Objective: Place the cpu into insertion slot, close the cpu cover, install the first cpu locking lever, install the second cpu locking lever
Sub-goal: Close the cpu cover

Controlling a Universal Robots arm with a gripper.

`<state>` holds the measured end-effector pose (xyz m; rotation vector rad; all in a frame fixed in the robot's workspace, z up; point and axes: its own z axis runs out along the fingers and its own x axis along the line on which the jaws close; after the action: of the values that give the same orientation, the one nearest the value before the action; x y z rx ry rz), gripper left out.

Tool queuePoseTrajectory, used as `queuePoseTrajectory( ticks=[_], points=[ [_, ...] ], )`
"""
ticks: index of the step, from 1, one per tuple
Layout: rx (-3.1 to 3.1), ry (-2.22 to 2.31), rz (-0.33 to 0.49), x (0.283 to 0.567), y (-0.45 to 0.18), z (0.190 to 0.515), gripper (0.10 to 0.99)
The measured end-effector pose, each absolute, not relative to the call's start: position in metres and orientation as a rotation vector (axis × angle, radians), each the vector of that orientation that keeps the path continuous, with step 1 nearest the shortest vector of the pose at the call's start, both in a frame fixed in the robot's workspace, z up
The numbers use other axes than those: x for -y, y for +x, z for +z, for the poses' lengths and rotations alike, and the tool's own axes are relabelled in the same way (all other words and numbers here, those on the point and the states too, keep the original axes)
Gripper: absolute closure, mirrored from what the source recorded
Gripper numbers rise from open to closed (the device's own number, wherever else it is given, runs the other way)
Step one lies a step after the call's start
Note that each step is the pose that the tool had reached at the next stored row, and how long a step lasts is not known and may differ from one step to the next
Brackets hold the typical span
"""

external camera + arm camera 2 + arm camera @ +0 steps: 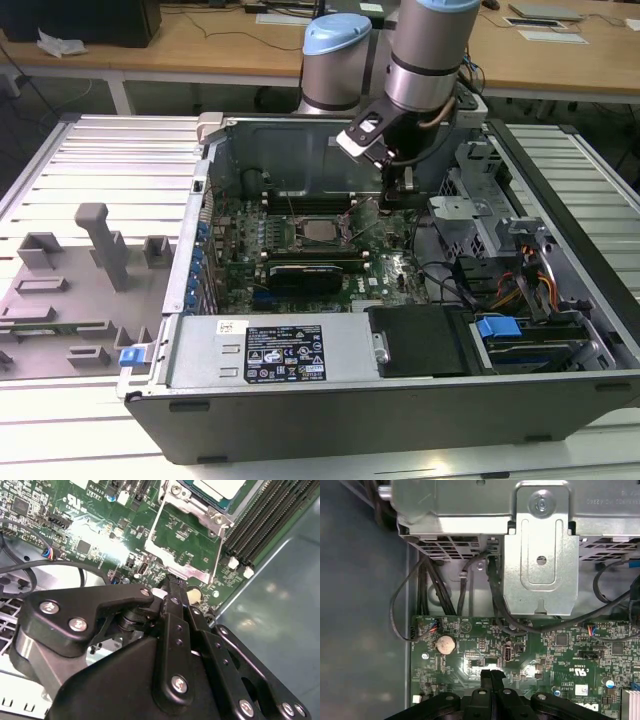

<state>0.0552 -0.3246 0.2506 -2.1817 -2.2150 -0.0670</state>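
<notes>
Tool (170, 584) pressed together, pinching nothing, its tip low over the motherboard (100, 540) just beside the cpu (220, 487), seemingly set to press, not to grip. Cpu looks seated, with the cover (197, 506) down around it. The open case (400, 415) lies on a slatted grey tabletop (110, 160).

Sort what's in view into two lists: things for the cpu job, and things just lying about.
For the job: cpu; cpu cover; pincer, shut.
Lying about: expansion card; memory slots; coin battery; power supply; grey fixtures.
</notes>
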Motion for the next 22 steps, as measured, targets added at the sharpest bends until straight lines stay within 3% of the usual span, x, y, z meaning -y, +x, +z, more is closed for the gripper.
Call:
queuePoseTrajectory(
  ticks=[10,16,22],
  points=[
    [2.214,-2.180,-0.064,0.3266,0.0562,0.2444,0.980],
    [2.158,-2.130,-0.004,0.3266,0.0582,0.2438,0.980],
    [2.156,-2.128,-0.004,0.3267,0.0577,0.2439,0.980]
  ],
)
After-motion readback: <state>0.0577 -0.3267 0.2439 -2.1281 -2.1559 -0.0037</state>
